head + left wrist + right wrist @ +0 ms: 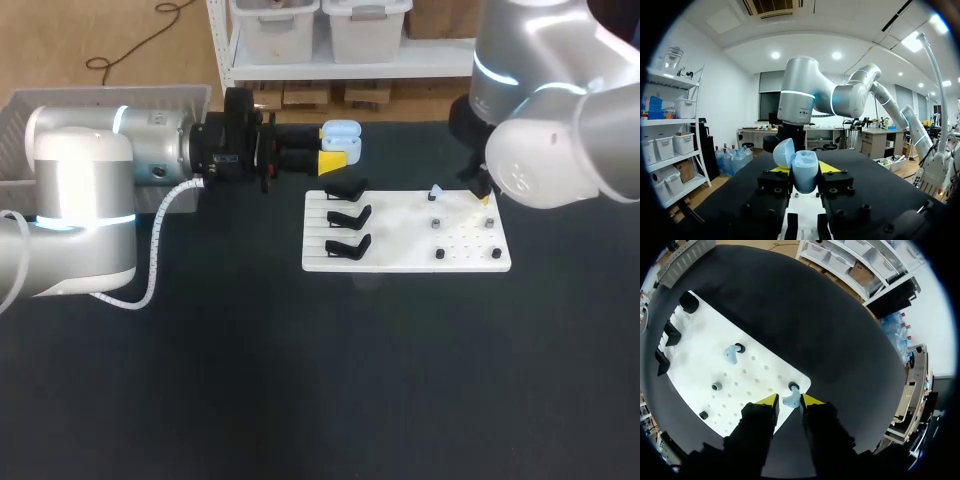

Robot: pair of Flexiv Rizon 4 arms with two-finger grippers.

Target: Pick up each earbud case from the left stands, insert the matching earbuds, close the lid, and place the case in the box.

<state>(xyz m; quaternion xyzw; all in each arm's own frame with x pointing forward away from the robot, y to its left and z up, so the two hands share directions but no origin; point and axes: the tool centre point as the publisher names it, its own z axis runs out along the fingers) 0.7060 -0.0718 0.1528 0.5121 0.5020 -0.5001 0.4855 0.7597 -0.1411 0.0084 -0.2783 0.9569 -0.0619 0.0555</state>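
Observation:
A light blue earbud case hangs above the table behind the white board; my left gripper is shut on its body. The left wrist view shows the case upright between the yellow tips, lid swung open. My right gripper is at the board's far right corner. Its tips close from both sides on a light blue earbud at a black peg. A second earbud rests by another peg. The three black stands on the board's left are bare.
A grey box stands at the far left behind my left arm. Several empty black pegs dot the board's right half. Dark table spreads in front of the board.

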